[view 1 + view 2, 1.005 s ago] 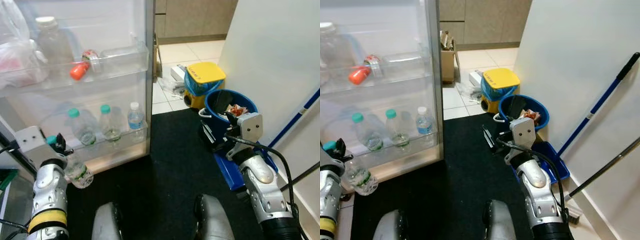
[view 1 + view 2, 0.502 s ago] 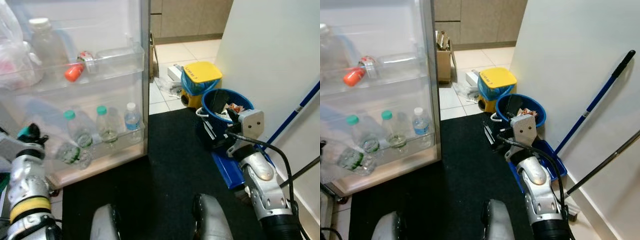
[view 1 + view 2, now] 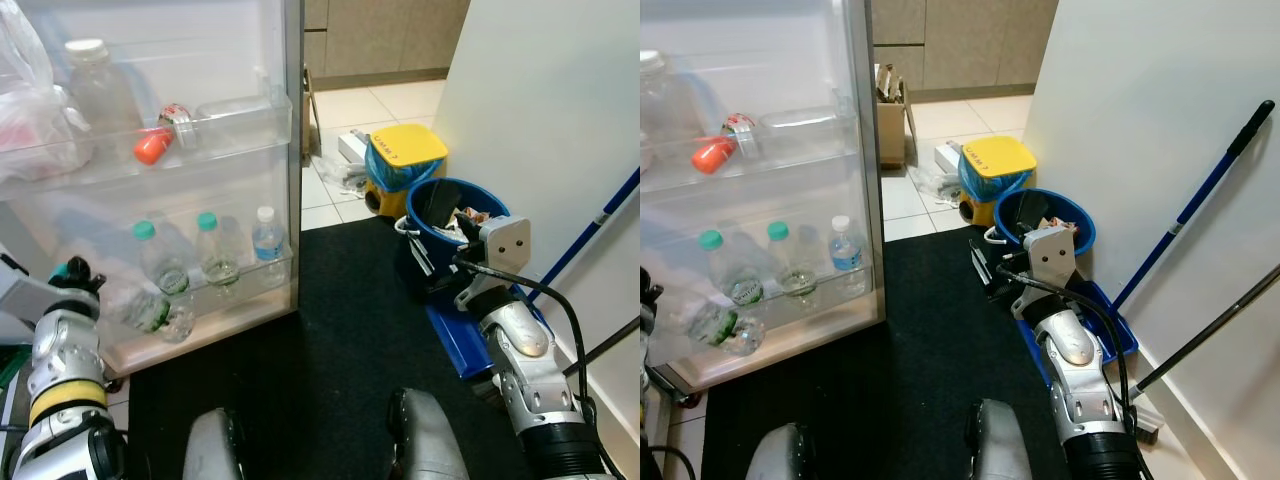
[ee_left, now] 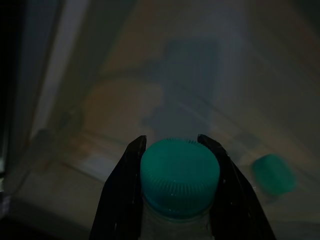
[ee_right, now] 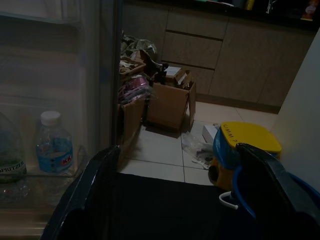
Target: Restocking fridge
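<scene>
A green-capped water bottle point(image 4: 179, 180) is clamped at its cap by the left gripper point(image 4: 178, 165), tilted against the lowest shelf point(image 3: 235, 285) of the open fridge door, beside three upright bottles point(image 3: 215, 250). The right gripper point(image 5: 175, 200) is held spread wide above the black mat point(image 3: 340, 330).

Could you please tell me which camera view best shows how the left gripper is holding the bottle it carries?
The left wrist view: the left gripper has its black fingers clamped on either side of the bottle's green cap. The eye views show the bottle tilted at the lower door shelf, with the grip itself hard to see.
</scene>
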### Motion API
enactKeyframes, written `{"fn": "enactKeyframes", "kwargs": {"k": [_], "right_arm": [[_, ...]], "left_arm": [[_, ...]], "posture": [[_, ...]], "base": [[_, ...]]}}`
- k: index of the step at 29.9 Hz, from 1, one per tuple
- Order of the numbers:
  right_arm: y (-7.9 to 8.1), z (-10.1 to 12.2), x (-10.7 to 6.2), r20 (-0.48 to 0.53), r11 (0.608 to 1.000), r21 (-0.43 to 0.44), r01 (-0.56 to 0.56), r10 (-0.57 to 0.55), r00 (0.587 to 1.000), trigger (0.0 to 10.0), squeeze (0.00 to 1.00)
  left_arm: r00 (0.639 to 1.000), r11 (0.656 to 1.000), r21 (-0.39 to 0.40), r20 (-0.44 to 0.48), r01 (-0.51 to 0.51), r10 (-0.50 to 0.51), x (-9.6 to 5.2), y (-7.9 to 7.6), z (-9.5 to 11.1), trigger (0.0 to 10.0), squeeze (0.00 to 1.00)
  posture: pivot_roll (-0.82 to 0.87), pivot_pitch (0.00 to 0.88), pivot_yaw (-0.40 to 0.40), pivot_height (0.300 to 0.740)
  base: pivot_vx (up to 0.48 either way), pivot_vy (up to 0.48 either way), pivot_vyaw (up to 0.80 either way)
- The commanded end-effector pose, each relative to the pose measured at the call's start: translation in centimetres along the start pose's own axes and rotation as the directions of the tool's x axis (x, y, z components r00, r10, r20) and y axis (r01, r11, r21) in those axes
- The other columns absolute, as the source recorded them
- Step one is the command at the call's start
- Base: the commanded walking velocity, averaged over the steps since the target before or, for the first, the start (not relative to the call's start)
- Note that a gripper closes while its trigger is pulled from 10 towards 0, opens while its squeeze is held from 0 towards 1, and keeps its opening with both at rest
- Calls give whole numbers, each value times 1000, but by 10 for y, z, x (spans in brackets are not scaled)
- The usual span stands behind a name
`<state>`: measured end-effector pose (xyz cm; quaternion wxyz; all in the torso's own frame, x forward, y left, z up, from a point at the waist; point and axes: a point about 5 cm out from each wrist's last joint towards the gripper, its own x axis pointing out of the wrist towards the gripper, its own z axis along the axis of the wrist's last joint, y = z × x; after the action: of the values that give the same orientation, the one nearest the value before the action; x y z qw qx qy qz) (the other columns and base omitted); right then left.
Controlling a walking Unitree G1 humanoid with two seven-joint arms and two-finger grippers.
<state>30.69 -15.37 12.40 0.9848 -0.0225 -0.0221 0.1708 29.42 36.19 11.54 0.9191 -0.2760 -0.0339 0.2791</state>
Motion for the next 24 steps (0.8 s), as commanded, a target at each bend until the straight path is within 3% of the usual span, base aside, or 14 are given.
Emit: {"fn": "enactKeyframes", "kwargs": {"k": [1,13,18,19,24], "right_arm": [[-1,-2,0,-7,1000,3,4,-4,1000,10000,0],[0,-3,0,-3,1000,8,0,0,1000,10000,0],[0,-2,0,-1,1000,6,-3,3,1000,10000,0],[0,-2,0,0,1000,7,-3,3,1000,10000,0],[1,-2,-1,-1,1000,8,-2,2,1000,10000,0]], "left_arm": [[1000,999,-17,-2,29,-29,1,-9,-7,10000,0],[994,991,77,-13,113,-112,4,-35,-20,10000,0],[987,965,210,-37,158,-153,3,-51,-33,10000,0],[984,942,284,-55,178,-170,1,-54,-39,10000,0],[977,900,380,-104,214,-188,-5,-55,-56,10000,0]], "posture": [[-31,0,-72,436],[-33,0,-78,436],[-39,0,-81,436],[-42,0,-80,436],[-50,0,-81,436]], "base": [[0,0,0],[0,0,0],[0,0,0],[0,0,0],[0,0,0]]}}
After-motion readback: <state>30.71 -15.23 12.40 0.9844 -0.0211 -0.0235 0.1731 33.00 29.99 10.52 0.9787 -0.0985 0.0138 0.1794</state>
